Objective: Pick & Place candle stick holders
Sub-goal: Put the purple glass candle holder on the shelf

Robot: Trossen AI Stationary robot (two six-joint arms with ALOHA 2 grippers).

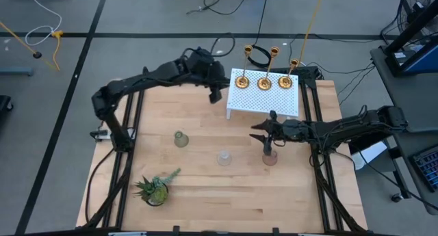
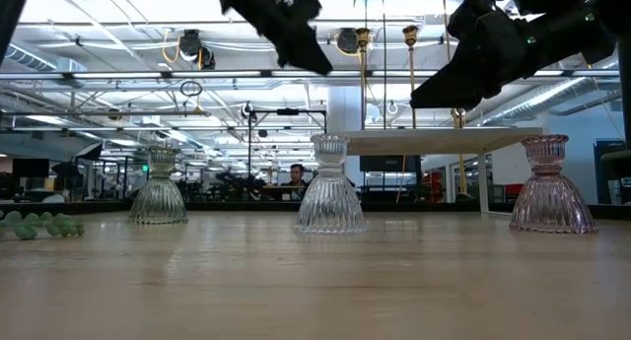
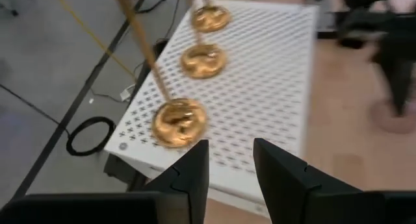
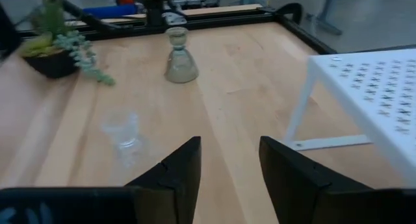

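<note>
Bright even light, left wrist view blurred

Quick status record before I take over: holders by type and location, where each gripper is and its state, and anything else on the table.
brass holders: three, in a row on the white perforated shelf
glass holders: three on the table; greenish, clear, pinkish
left gripper: open, empty, near the shelf's edge by the closest brass holder
right gripper: open, empty, above the pinkish holder
other: potted plant at the table's front left
</note>
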